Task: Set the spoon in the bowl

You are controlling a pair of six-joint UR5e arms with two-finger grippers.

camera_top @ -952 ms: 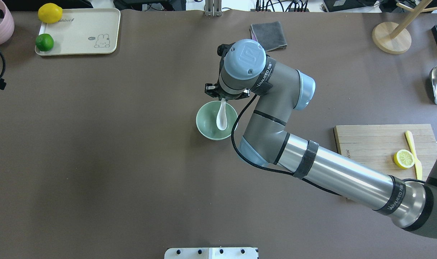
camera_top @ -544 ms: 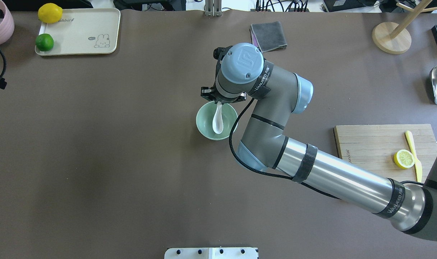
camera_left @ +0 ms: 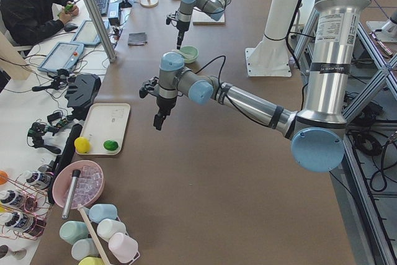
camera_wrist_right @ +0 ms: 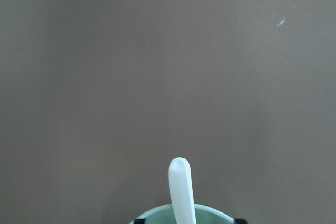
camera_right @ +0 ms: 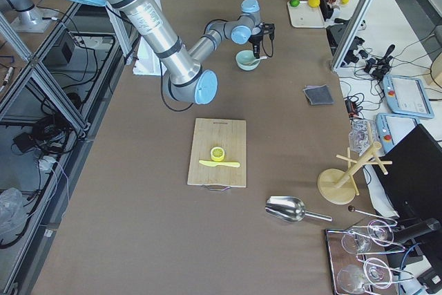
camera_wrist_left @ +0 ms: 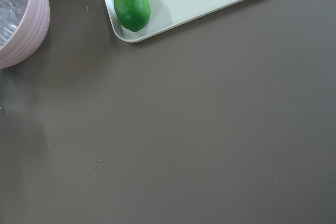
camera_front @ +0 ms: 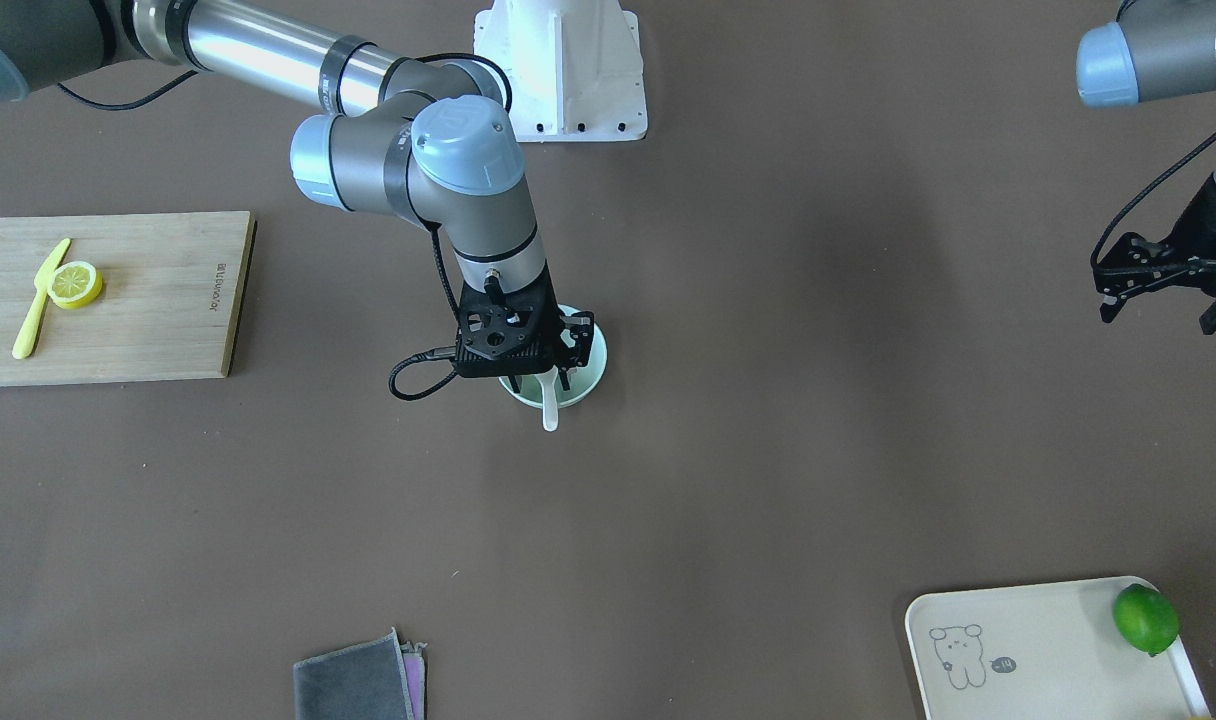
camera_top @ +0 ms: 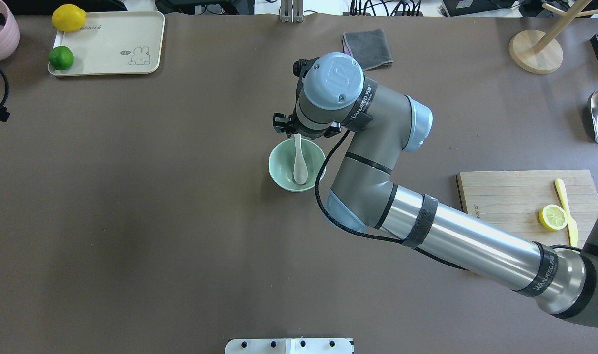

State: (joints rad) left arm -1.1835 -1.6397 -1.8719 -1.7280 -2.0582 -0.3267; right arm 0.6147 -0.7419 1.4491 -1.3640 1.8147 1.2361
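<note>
The white spoon point(camera_top: 299, 167) lies in the pale mint-green bowl point(camera_top: 279, 169) at the table's middle, scoop down inside, handle leaning on the far rim. In the right wrist view the handle point(camera_wrist_right: 181, 187) sticks up over the bowl's rim point(camera_wrist_right: 210, 214), with the fingers spread wide on either side and not touching it. My right gripper point(camera_top: 299, 133) is open just above the handle end; it also shows in the front view point(camera_front: 546, 378). My left gripper point(camera_front: 1160, 308) is open and empty, far off near the tray.
A wooden cutting board point(camera_top: 515, 194) with a lemon slice point(camera_top: 553, 217) and a yellow knife point(camera_top: 566, 209) lies at the right. A grey cloth point(camera_top: 368, 48) lies beyond the bowl. A tray point(camera_top: 109, 42) with a lime point(camera_top: 61, 57) and a lemon point(camera_top: 68, 17) is far left.
The right gripper opened and let go of the tilted spoon in the bowl. The spoon now rests in the bowl on its own. The left arm has not moved.
</note>
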